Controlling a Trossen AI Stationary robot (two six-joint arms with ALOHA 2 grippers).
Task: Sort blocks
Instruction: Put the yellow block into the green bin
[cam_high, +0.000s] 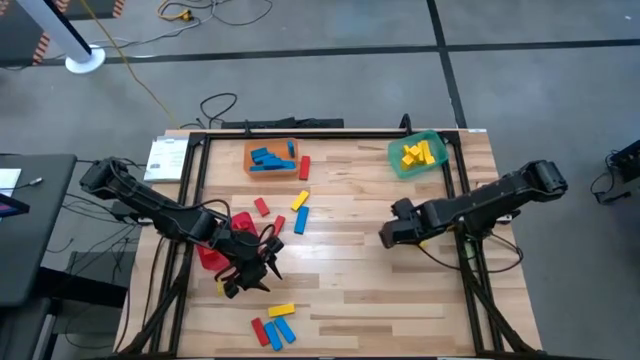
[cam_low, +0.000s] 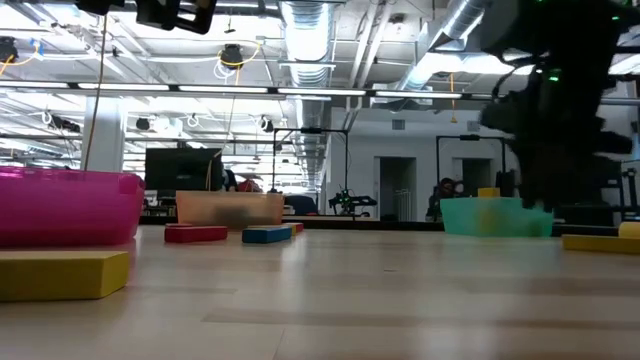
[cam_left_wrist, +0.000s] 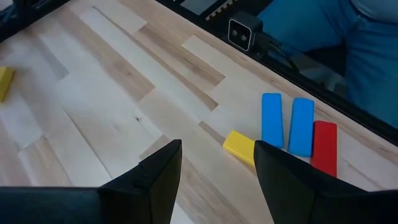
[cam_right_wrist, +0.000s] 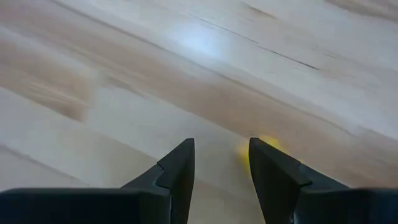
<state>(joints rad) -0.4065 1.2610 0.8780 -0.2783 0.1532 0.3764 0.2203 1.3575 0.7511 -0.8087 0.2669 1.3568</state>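
Left hand (cam_high: 250, 272) is held well above the near-left part of the bench (cam_high: 380, 290), its fingers spread with nothing between them. Right hand (cam_high: 392, 236) is held over bare wood right of centre, its fingers likewise apart and empty, though a yellow block shows as a blur at one fingertip (cam_right_wrist: 273, 163) in its wrist view.

Blocks are scattered over the left half: a loose group (cam_high: 283, 210) lies towards the middle, a cluster (cam_high: 273, 324) lies at the near edge, and sorted ones sit in the orange bin (cam_high: 270, 157) and the green bin (cam_high: 420, 155) at the far side.

For the coming move the yellow block by the right hand matters most. The near cluster lies just nearer than the left hand and slightly right of it, well apart from the right hand. Its yellow block (cam_left_wrist: 239, 146) is closest to the left fingers, lying crosswise; beside it two blue blocks (cam_left_wrist: 286, 121) and a red block (cam_left_wrist: 324, 148) lie parallel, long axes running away from the hand.
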